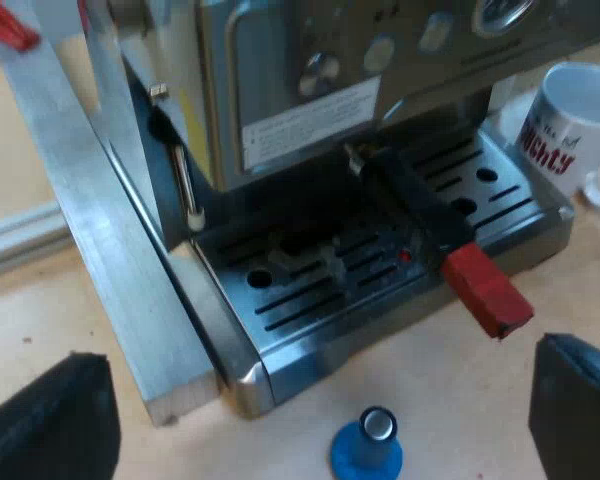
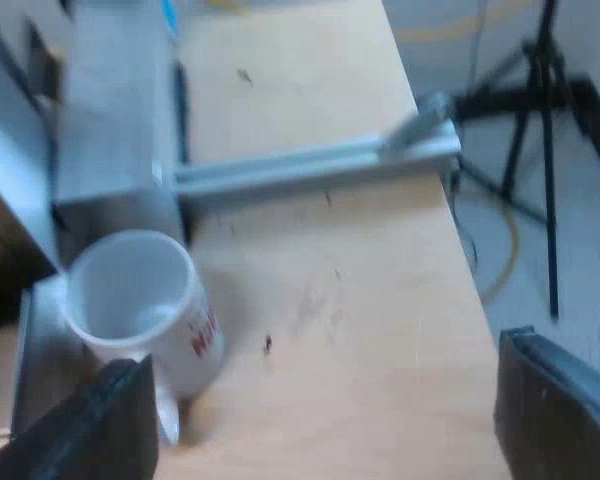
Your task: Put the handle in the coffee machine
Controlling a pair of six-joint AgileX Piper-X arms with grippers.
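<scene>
The espresso machine stands with its metal drip tray facing me. The holder's dark handle is locked under the machine's front, and its red end sticks out over the tray's edge. My left gripper hovers above the table before the tray, open, its black fingers wide apart with nothing between them. A blue tamper stands on the table between those fingers. My right gripper is open over bare table beside the white mug.
A white mug with red lettering stands by the tray's corner. An aluminium rail runs along the machine's side, and another rail crosses the table. Beyond the table's edge stands a tripod on the floor.
</scene>
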